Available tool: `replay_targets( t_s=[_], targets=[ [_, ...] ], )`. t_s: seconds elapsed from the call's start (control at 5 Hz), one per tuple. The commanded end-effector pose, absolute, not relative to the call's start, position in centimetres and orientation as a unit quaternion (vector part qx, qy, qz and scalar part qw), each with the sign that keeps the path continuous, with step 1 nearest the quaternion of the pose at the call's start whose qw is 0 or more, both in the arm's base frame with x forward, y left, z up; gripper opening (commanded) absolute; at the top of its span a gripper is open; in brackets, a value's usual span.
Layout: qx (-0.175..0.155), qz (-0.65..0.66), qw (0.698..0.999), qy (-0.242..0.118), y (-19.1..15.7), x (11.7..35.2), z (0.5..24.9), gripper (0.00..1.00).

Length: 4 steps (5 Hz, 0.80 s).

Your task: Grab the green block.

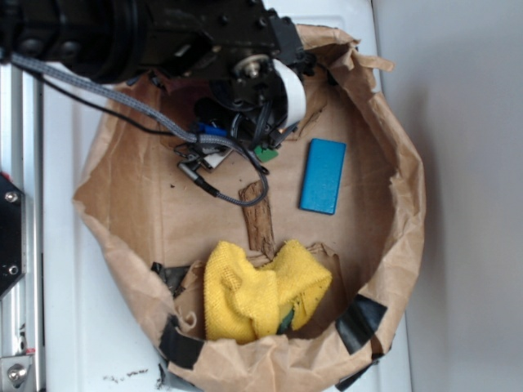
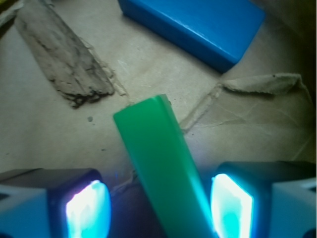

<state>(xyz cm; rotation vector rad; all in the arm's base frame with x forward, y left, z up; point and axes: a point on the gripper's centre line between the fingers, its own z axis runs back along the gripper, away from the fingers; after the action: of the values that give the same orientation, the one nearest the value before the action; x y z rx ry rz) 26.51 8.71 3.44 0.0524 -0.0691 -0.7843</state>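
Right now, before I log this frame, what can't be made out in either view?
- Exterior: the green block shows only a corner; the arm hides the rest and the gripper.
- Wrist: the block's near end runs off the bottom edge, between the fingers; whether the pads touch it is unclear, glare blurs them.
- Wrist: the blue block and the bark strip are cut off at the top.
- Exterior: the yellow cloth hides something dark green.

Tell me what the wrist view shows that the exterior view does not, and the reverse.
Wrist only: the gripper fingers on either side of the green block, not visibly touching it. Exterior only: most of the yellow cloth, the paper bag's rim and the robot arm. Both show the green block, the blue block and the brown bark strip.
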Motion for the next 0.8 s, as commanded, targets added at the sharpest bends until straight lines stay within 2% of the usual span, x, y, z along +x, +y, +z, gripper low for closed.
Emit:
replay_targets(
  t_s=[0.0, 0.2, 0.4, 0.6],
  targets=[
    [0.054, -0.375, 0.924, -0.046, 7.7, 27.5, 3.9, 0.00],
    [0.034, -0.377, 0.925, -0.044, 7.8, 27.1, 5.6, 0.00],
    [0.036, -0.352, 0.933, -0.068, 7.3, 25.0, 10.0, 0.00],
    [0.041, -0.233, 0.968, -0.086, 6.4, 23.8, 13.0, 0.00]
  ],
)
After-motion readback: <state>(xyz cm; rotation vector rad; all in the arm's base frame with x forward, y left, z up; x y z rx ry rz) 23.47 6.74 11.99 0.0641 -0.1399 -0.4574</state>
